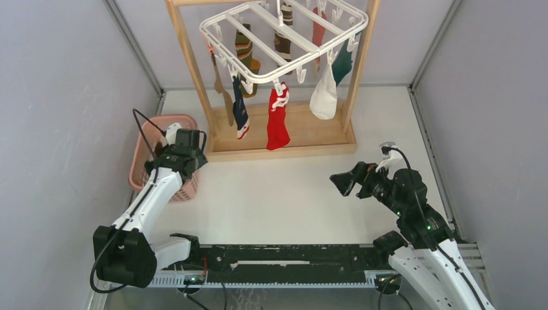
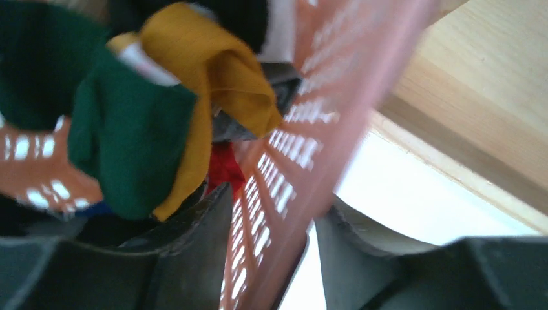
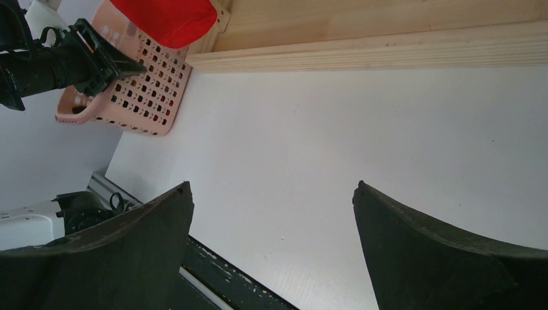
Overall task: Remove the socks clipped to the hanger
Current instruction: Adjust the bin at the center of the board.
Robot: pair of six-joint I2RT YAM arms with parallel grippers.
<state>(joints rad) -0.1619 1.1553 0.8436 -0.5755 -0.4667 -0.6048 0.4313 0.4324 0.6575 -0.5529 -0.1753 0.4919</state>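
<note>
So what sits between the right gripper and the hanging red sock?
Top view: bare table, then the wooden stand's base, between the right gripper and the red sock.

The hanger (image 1: 262, 78) was white. Below its near rim hung a white-patterned red sock (image 1: 278, 126), a white sock (image 1: 323, 98) to the right and a navy sock (image 1: 240, 106) with a white-and-red toe to the left. Under its middle hung a brown-and-green striped sock (image 1: 243, 46). Left of the hanger, the pink basket (image 1: 139, 158) held a green-and-mustard sock (image 2: 136, 129).
</note>
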